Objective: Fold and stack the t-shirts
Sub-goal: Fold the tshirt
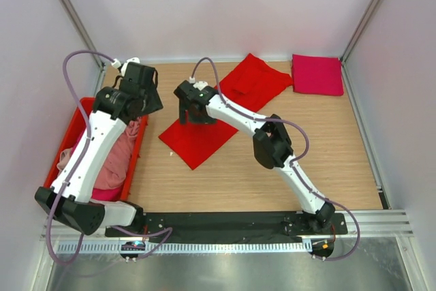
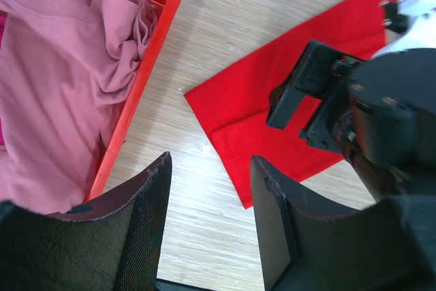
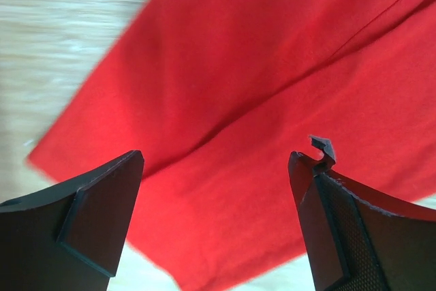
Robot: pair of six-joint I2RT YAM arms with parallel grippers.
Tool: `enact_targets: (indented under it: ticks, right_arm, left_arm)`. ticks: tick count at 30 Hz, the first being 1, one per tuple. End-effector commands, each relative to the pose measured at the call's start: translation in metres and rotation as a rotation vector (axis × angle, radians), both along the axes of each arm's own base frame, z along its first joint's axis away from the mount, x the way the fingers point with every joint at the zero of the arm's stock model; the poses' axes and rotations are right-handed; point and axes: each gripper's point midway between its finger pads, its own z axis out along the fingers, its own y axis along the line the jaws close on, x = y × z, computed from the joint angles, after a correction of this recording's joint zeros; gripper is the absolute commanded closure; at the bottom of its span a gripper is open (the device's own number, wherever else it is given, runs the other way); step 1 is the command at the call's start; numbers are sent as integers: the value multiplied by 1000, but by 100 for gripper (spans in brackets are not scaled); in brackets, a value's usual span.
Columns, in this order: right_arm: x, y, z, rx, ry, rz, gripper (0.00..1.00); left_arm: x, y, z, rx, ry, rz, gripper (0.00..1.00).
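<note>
A red bin point(image 1: 135, 161) is seen at the left edge of the wooden table point(image 1: 238, 182), and all places are given from it. Inside the bin a pale pink t-shirt point(image 1: 116, 158) is heaped in crumpled folds, with a sliver of magenta cloth showing beneath it at the bin's near end. In the left wrist view the pink t-shirt point(image 2: 61, 86) is seen bunched against the bin's rim point(image 2: 160, 25).

Just to the right of the bin, a bright red t-shirt point(image 1: 197, 142) is spread flat on the table, laid diagonally so that its near corner lies close beside the bin and its far end is well apart from it. A fold line is seen running across the red t-shirt point(image 3: 259, 100) in the right wrist view. Farthest from the bin, in the far right corner of the table, a magenta t-shirt point(image 1: 317, 74) is laid folded into a neat rectangle.

The left gripper point(image 1: 151, 100) is held above the bin's far right corner. Its jaws are parted about halfway, and nothing is held between them point(image 2: 211, 195); bare table and the bin's edge are seen below.

The right gripper point(image 1: 194, 114) is held over the red t-shirt, a little to the right of the bin. Its jaws are spread wide point(image 3: 214, 168) and nothing is gripped; whether the cloth is touched cannot be told.
</note>
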Motion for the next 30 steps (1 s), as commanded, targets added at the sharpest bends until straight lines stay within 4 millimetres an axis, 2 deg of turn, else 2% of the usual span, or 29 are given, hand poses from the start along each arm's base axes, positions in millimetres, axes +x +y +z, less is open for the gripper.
enact_targets:
  ticks: [1, 5, 6, 7, 8, 10, 11, 14, 15, 16, 17, 18, 20, 21, 23, 24, 25, 26, 28, 29, 30]
  right_arm:
    - [11, 5, 6, 40, -39, -83, 6]
    - [-2, 7, -21, -46, -21, -15, 6]
    - [-9, 0, -33, -83, 5, -4, 6]
    - [-15, -1, -33, -87, 16, 8, 6]
    - [-26, -13, -50, -129, 56, 16, 6]
    - [-34, -22, -53, -147, 68, 36, 6]
    - [-48, -37, -58, -171, 100, 50, 6]
    - [-65, -52, -61, -168, 109, 102, 6]
    - [-81, -64, -65, -163, 132, 127, 6]
    - [-89, -73, -63, -173, 134, 154, 7]
    - [-108, -95, -79, -218, 184, 178, 7]
    - [-113, -98, -64, -191, 167, 201, 7]
    - [-129, -120, -65, -222, 189, 241, 7]
    - [-144, -142, -62, -245, 201, 243, 6]
    - [-156, -162, -55, -262, 202, 237, 5]
    - [-163, -179, -56, -278, 216, 214, 4]
    - [-158, -182, -35, -241, 162, 191, 3]
    - [-151, -184, -23, -220, 133, 155, 2]
    - [-122, -193, 4, -166, 57, 66, 0]
    - [-103, -190, 21, -126, 14, 25, 0]
    - [-79, -203, 29, -107, -13, -49, 0]
  left_arm:
    - [-6, 13, 3, 26, -24, 45, 49]
    - [-10, 17, -1, 29, -13, 36, 48]
    - [-10, 17, -2, 31, -11, 32, 48]
    - [-10, 17, -3, 29, -9, 27, 48]
    - [-10, 17, -6, 28, -3, 22, 48]
    - [-9, 13, -8, 18, 2, -1, 48]
    - [-8, 12, -12, 15, 13, -9, 48]
    - [-8, 3, -18, 6, 37, -69, 47]
    - [-7, 1, -20, 4, 45, -83, 46]
    - [-6, -2, -22, 1, 49, -103, 45]
    - [-6, -4, -23, -4, 50, -119, 44]
    - [-7, -7, -27, -8, 60, -135, 44]
    - [-7, -11, -33, -17, 75, -160, 43]
    - [-7, -15, -36, -31, 85, -178, 43]
    - [-9, -20, -45, -47, 109, -195, 43]
    - [-9, -23, -47, -60, 111, -207, 43]
    - [-11, -24, -51, -64, 121, -210, 43]
    - [-10, -24, -51, -66, 120, -209, 42]
    - [-9, -25, -53, -67, 124, -213, 43]
    - [-8, -26, -52, -70, 125, -213, 43]
    - [-7, -27, -53, -71, 125, -216, 43]
